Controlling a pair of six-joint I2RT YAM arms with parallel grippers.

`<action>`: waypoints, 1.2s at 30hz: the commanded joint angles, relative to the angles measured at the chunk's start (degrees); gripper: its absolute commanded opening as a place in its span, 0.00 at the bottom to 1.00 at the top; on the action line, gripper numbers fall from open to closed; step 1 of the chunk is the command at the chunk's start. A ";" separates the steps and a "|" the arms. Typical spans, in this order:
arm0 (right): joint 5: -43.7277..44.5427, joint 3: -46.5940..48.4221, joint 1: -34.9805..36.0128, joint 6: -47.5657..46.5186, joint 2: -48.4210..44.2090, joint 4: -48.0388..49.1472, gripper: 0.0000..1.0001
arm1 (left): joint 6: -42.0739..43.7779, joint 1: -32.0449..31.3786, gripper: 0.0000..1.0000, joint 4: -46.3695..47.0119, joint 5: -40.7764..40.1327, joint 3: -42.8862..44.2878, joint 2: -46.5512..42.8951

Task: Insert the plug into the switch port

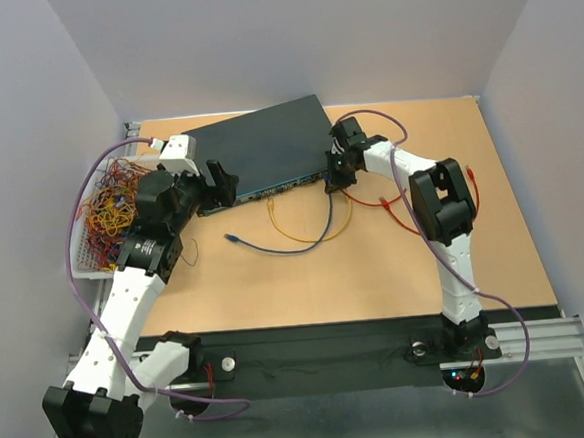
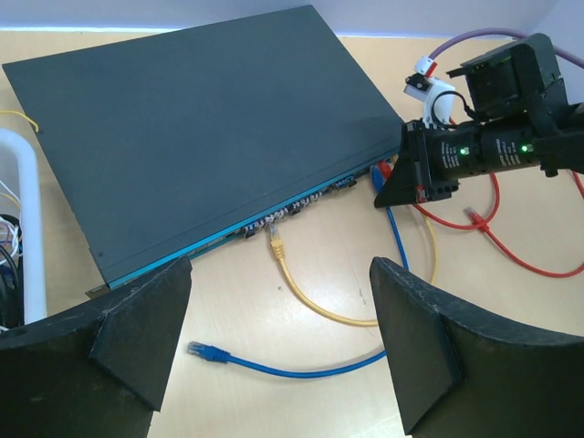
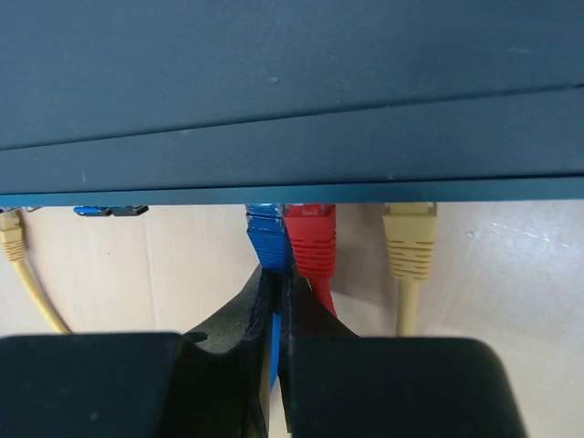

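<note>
I count one switch (image 3: 274, 91), one white basket (image 2: 32, 237); along the switch's sockets, one blue plug (image 3: 268, 239), one red plug (image 3: 312, 239), two yellow plugs (image 3: 410, 245).

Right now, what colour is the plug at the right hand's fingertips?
The plug is blue; clearest in right wrist view.

No lettering, label, brand or number is legible on the switch (image 2: 201, 128) or elsewhere
</note>
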 commanded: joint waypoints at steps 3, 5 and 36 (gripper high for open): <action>3.06 3.26 0.61 1.15 -1.57 -5.97 0.00 | 1.21 0.24 0.89 2.69 0.23 -1.16 -2.26; 3.76 3.52 0.70 1.24 -2.28 -6.95 0.00 | 1.12 0.15 0.89 2.69 0.41 -1.08 -2.60; 0.60 10.82 1.67 0.80 3.52 -11.87 0.00 | 2.00 -0.73 0.88 2.25 -2.05 -1.43 -3.84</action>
